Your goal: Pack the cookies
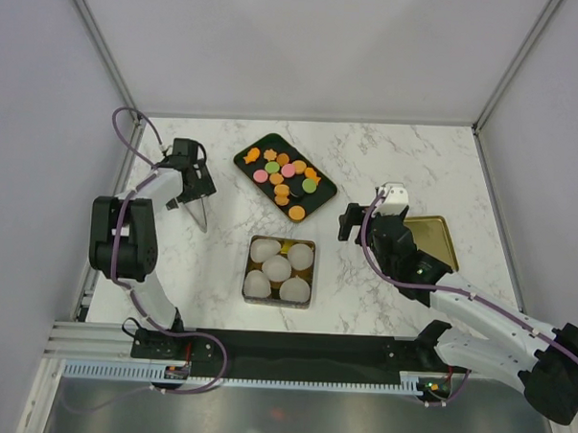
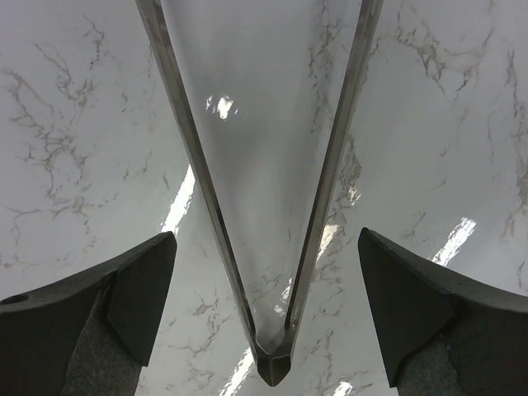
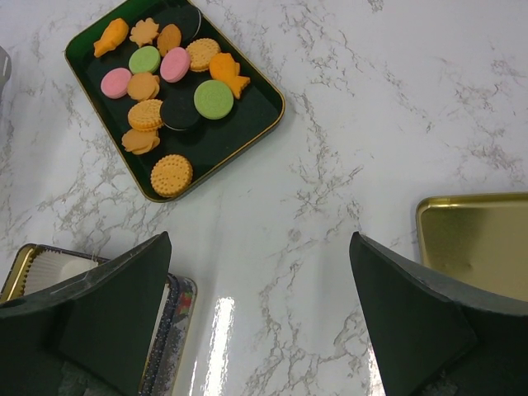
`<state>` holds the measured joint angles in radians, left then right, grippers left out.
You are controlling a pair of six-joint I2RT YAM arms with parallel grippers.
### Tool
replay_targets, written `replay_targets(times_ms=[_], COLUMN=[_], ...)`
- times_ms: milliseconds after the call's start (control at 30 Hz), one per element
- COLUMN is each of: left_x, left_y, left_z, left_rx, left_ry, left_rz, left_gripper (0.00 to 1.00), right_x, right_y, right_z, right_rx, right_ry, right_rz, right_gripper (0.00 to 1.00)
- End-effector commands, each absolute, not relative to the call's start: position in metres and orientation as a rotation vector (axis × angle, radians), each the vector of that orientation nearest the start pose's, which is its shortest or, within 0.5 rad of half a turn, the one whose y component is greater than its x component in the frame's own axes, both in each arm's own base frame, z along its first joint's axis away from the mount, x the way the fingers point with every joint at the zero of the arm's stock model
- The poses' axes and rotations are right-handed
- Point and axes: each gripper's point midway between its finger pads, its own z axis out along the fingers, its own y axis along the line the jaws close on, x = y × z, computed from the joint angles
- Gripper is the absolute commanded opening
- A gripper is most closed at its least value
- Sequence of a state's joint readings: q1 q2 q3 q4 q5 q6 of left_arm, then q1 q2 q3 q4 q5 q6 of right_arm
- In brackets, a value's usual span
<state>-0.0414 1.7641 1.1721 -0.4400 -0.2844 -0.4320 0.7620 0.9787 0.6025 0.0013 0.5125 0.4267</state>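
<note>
The cookies [image 1: 285,178] [image 3: 165,82] lie loose on a dark green tray [image 1: 321,195] [image 3: 247,115] towards the back of the marble table [image 1: 397,164]. They are mostly orange, with some pink, green and dark ones, and a few are cut like fish or flowers. Nearer the arms, just in front of the tray, sits a square box [image 1: 247,272] [image 3: 186,297] filled with white paper cups [image 1: 277,269]. From where I stand I can't make out whether the small yellowish bit at its far edge is a cookie.

To the left of the tray, the left gripper [image 1: 192,195] [image 2: 266,238] hangs over a pair of metal tongs [image 1: 201,216] [image 2: 326,165]. Its fingers are spread wide on either side of them, and neither pad touches the metal. The hinge end of the tongs points back towards the wrist.

On the other side, the right gripper [image 1: 346,224] [image 3: 260,239] is over bare marble between the box and a gold lid [image 1: 437,237] [image 3: 478,239]. Its jaws are parted too, with nothing between them.
</note>
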Motion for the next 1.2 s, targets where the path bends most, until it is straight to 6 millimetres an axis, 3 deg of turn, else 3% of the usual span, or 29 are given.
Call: replay_targets(times_ms=[0,133,800,900,1033,1167], left_x=[0.423,0.429,0.411,0.410,0.408,0.409], left_y=[0.019,0.017,0.024,0.023,0.018,0.014], left_z=[0.056,0.045,0.021,0.019,0.016,0.030], left_rx=[-0.566,-0.556,-0.560,-0.553,-0.558,-0.557], left_ry=[2.449,2.480,2.589,2.598,2.614,2.589], left_rz=[0.206,0.205,0.252,0.252,0.212,0.177], left_gripper=[1.00,0.98,0.88,0.82,0.65,0.55], right_x=[0.289,0.289,0.289,0.289,0.290,0.290], right_y=[0.180,0.180,0.182,0.181,0.182,0.182], right_z=[0.185,0.184,0.180,0.178,0.179,0.178], right_rx=[0.006,0.002,-0.008,-0.009,-0.008,-0.007], right_ry=[1.878,1.881,1.894,1.898,1.897,1.898], right_rz=[0.330,0.328,0.324,0.317,0.319,0.316], right_gripper=[0.98,0.98,0.98,0.98,0.98,0.98])
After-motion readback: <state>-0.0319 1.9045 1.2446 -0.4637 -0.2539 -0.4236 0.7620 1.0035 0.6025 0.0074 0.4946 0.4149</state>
